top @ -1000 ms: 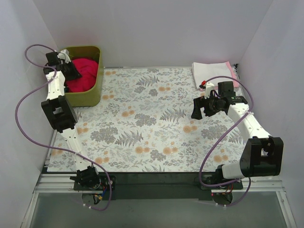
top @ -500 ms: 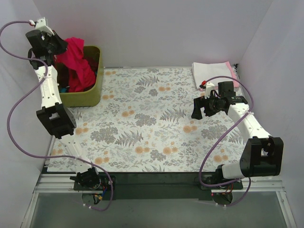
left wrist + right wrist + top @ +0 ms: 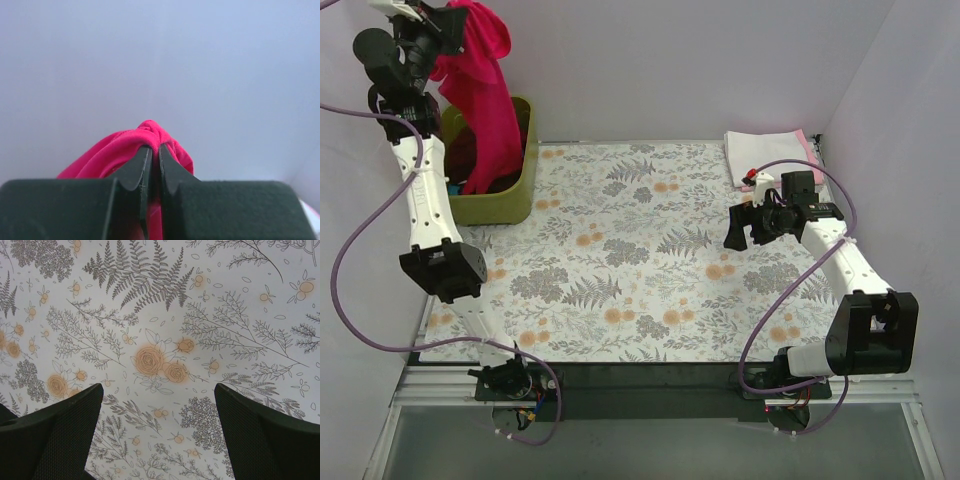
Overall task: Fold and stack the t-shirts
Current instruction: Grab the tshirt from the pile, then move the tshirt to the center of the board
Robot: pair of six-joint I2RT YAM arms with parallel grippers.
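Far left: the left claw is raised high above the back-left corner, its jaws pressed together on a pinched fold of the crimson t-shirt. The left wrist view confirms the cloth is clamped between the tips. The shirt hangs in a long bunched drape, its lower end reaching down into the olive-green tub; whether it is clear of the tub's contents cannot be told.

A darker, maroon garment appears to lie inside the tub, mostly hidden by the arm and the hanging shirt.

Centre: the floral cloth covering the surface carries no garment in its middle.

Right: the right claw hovers above the cloth with jaws wide apart, holding nothing; its wrist view shows only the printed pattern below.

Far right, back corner: a folded white t-shirt lies flat on a pale pink t-shirt, of which only an edge shows.

Assessment: two shirts appear folded and stacked. The crimson one is yet to be laid out, folded and added to the stack, and the maroon one remains in the tub. Roughly half the task is outstanding.
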